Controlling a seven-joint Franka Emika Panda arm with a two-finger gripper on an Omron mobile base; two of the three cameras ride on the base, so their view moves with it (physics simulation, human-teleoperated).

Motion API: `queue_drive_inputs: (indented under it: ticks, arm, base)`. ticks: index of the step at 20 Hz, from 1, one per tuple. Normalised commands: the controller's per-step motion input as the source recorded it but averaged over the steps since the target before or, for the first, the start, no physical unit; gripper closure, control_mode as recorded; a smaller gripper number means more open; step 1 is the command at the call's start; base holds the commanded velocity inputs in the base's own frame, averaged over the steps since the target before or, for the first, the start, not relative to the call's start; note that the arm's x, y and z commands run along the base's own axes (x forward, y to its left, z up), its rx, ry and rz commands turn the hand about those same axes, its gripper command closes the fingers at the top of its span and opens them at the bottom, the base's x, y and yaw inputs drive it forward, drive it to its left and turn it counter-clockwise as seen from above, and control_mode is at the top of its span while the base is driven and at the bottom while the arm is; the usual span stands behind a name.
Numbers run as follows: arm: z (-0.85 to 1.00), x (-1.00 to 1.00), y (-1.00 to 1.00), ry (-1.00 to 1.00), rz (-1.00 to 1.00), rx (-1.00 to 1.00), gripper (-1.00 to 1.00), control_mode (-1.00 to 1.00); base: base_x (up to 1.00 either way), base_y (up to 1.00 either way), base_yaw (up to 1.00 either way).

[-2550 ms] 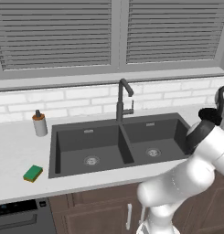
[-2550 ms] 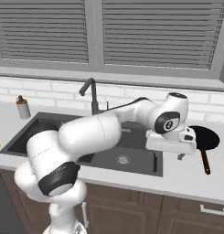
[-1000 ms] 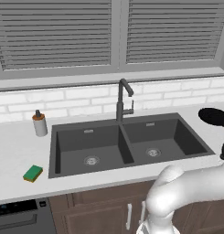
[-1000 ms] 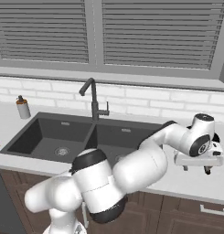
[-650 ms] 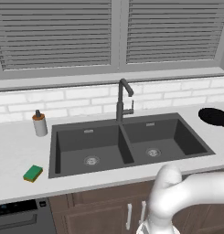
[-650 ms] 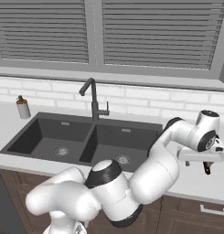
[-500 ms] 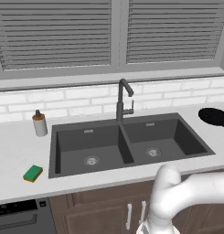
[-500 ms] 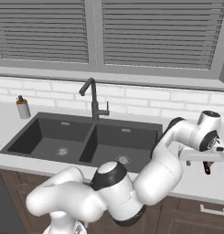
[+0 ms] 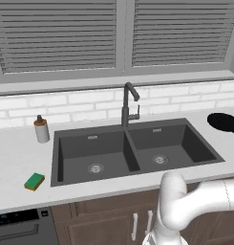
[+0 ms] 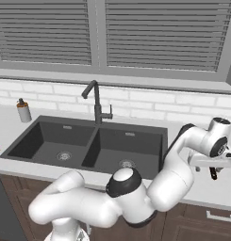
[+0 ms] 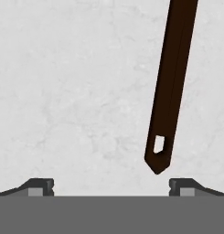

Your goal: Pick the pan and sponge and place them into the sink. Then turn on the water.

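Your arm (image 10: 136,197) sweeps low from the base, bends at the elbow and reaches far to the right, with its wrist turned so the hand points straight down. Your end effector (image 11: 111,185) hangs there with its jaws spread wide, the two dark fingertips (image 11: 38,186) well apart and gripping nothing.

Kitchen: sink (image 9: 137,125), countertop (image 9: 13,158), cabinets (image 9: 113,220)

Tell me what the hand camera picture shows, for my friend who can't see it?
A long thin dark brown pan handle lies on a pale speckled counter, running from the top of the picture down to a pointed end with a small hanging hole. The open gripper hangs above it, its two dark fingertips wide apart, holding nothing.
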Motion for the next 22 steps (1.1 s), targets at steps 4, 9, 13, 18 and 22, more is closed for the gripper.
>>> queue_drive_inputs:
  ticks: [4,9,13,18,22]
  arm:
    - [-0.34,0.17,-0.25,0.0,0.03,0.02,-1.0,-1.0]
    - [-0.53,0.16,-0.03,0.0,0.04,0.0,-1.0,-1.0]
    - [-0.62,0.12,0.0,0.0,0.03,0.0,-1.0,-1.0]
    - [-0.58,0.02,-0.02,0.0,0.03,0.0,-1.0,-1.0]
    - [-0.56,-0.02,0.09,-0.01,0.0,0.0,1.0,-1.0]
  base:
    - [0.0,0.0,0.0]
    - [0.0,0.0,0.0]
    - [0.0,0.0,0.0]
    - [0.0,0.0,0.0]
    - [0.0,0.0,0.0]
